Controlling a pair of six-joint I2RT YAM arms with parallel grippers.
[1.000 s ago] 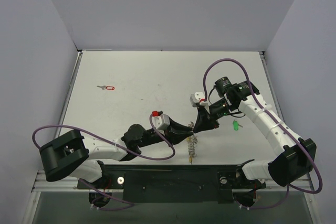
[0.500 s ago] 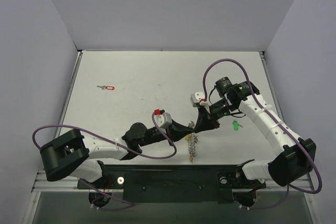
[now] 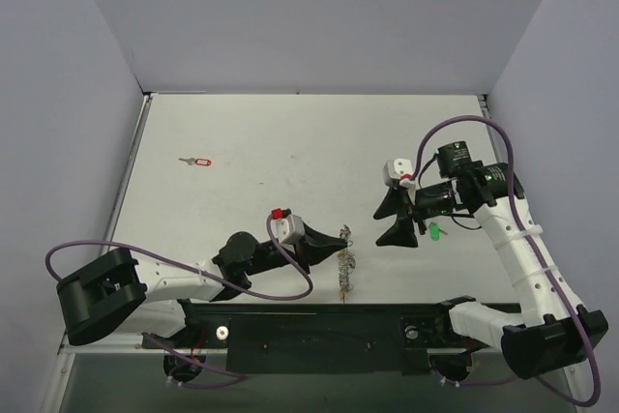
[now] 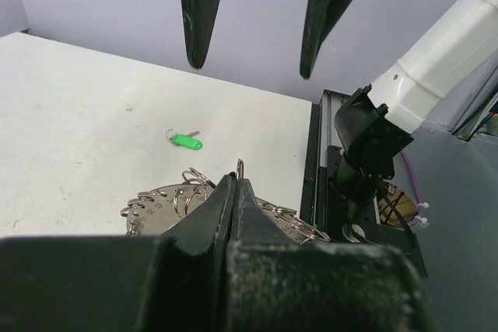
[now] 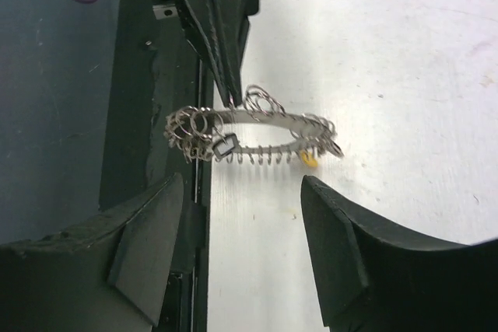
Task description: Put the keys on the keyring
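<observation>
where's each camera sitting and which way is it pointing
Top external: above, behind the bases, looking down on the table; both arms show.
Left wrist: looks along its shut left tool past the keyring to the right tool.
Right wrist: looks between its open fingers at the keyring.
Shared: all three see the keyring.

The top external view is taken from high above and behind the arm bases, angled down toward the far wall, so that the whole table [image 3: 242, 171] is covered from a distance. The left wrist view is taken low and close behind the left tool [image 4: 236, 184], faced rightward along the near edge. The right wrist view is taken from just behind the right tool [image 5: 241, 184], faced down and leftward. The keyring [image 5: 264, 119] is shared by all three views; the green key [image 4: 187, 143] is shared by the top and left wrist views.
</observation>
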